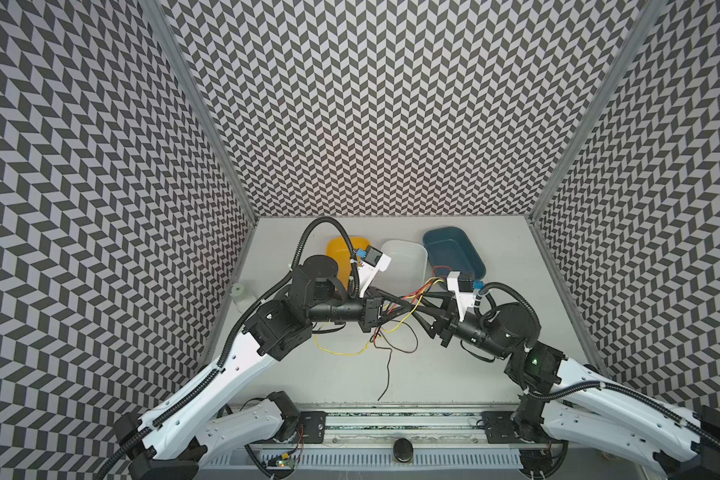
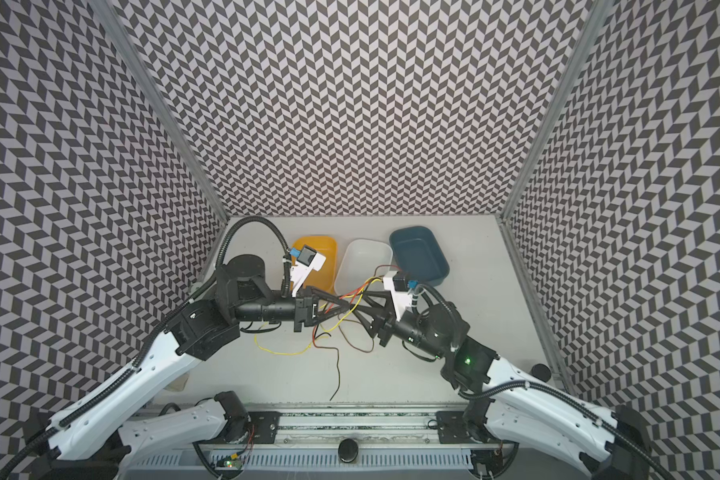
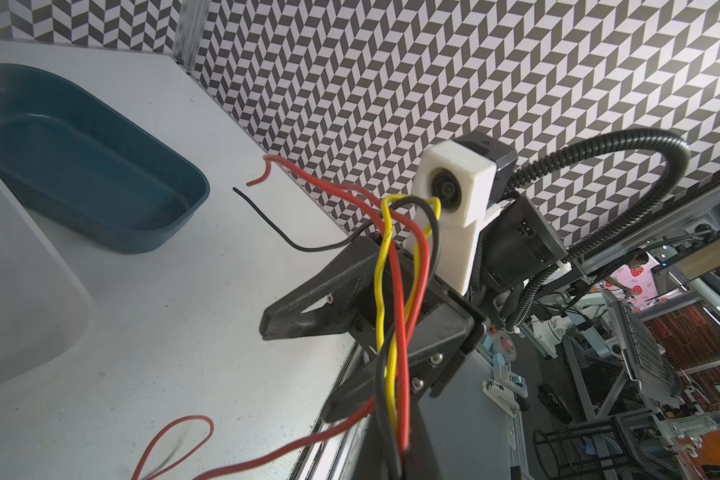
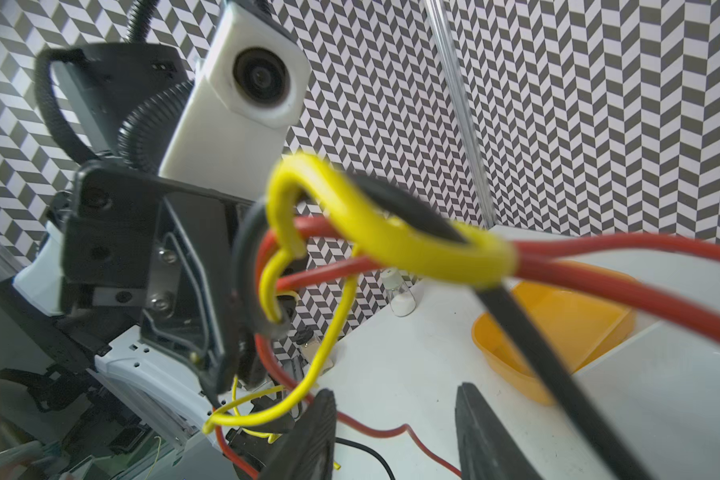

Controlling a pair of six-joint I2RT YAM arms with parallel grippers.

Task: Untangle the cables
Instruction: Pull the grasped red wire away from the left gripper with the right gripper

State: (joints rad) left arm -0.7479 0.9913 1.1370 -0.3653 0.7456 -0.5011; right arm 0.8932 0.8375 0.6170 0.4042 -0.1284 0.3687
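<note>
Right wrist view alone: right jaws parted, gripping nothing, bundle of thin red, black and yellow wires point(image 4: 391, 245) passing outside their gap. Left jaws clamped shut on same bundle. Both top views alone: 1 dark tail point(image 1: 388, 365) trailing across pale grey surface point(image 1: 454, 374).

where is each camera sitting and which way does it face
Top views: high behind the arm bases, looking down on the table and cables; left arm, right arm, left gripper and right gripper show.
Left wrist: on the left arm, facing the open right gripper and blue tray; its own gripper, shut on the cables, shows.
Right wrist: on the right arm, facing the left gripper and yellow tray; its own open fingers show.
Shared: each wrist view shows the cables and the other's camera.
</note>
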